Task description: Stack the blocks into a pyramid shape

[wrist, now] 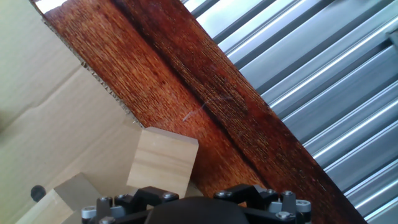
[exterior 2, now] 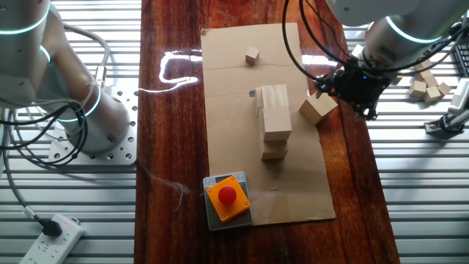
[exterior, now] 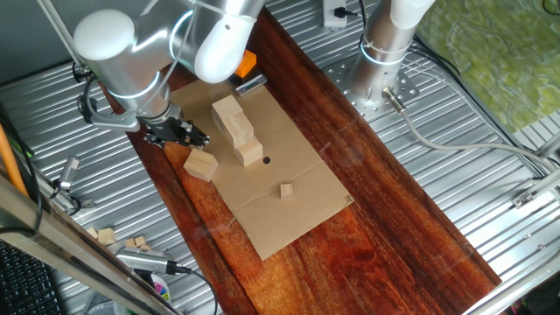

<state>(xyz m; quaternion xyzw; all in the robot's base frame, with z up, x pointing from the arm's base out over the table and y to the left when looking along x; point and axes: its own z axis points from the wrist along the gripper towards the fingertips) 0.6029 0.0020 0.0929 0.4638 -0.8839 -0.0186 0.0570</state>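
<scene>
gripper (exterior: pixel 185 134) beside loose block (exterior: pixel 200 164), jaws' state unclear, fingertips cut off in hand view

Loose block (exterior: pixel 200 164) on cardboard (exterior: pixel 302 201) edge, beside stacked blocks (exterior: pixel 237 130)

A: lighting's bright and even, daylight-ish imo. Big white glare streak on the wooden tabletop (exterior 2: pixel 176 110) in the other fixed view, upper left of the cardboard sheet (exterior 2: pixel 234 81).

B: yep, shadows soft and short under the blocks (exterior 2: pixel 275 121). Fixed cams are sharp enough. Hand view: gripper (wrist: pixel 193 205) at the bottom edge is dark and blurry, way too close, wood grain's crisp tho.
</scene>
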